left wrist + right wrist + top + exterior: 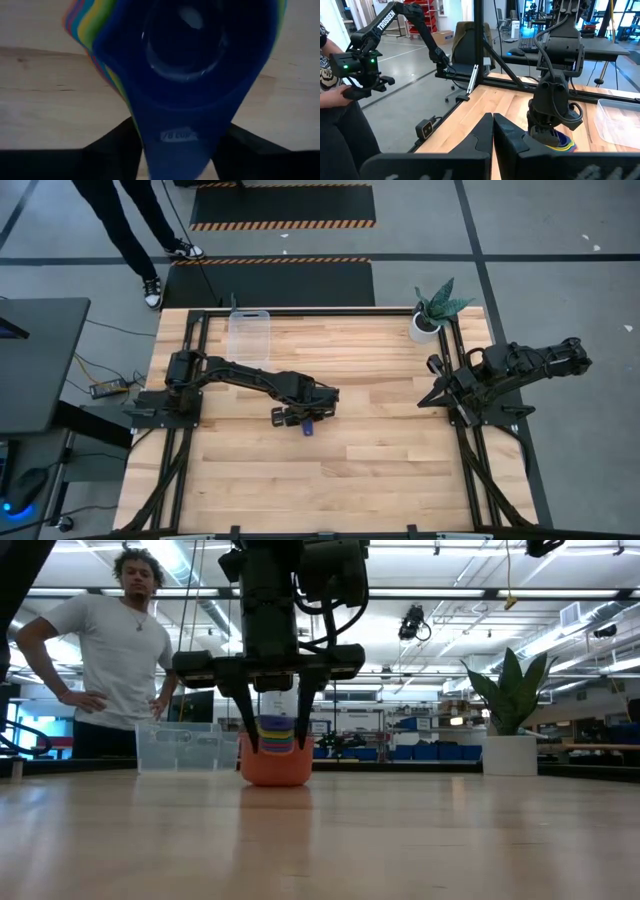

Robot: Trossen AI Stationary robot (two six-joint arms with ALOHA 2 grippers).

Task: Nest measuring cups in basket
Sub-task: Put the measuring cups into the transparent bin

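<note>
The measuring cups (276,766) stand nested in one stack on the table's middle. The big orange one is at the bottom and a dark blue one (200,50) is on top. Their handles (308,428) point to the near edge. My left gripper (276,740) reaches down over the stack, its fingers closed in on both sides of it. The clear basket (249,335) stands far off at the far left edge, with nothing in it. My right gripper (492,137) waits shut above the table's right edge. My left gripper pinches the stacked handles (150,150) between its two fingers, one finger on each long side, just behind the cups' bowls. The fingers (248,725) come from above, pointing down, across the handles. The stack stands upright, with the orange cup's bottom on the table.
A potted plant (435,310) stands at the far right corner. A person (110,650) stands behind the far left edge, near the basket. Bare wood lies between the stack and the basket.
</note>
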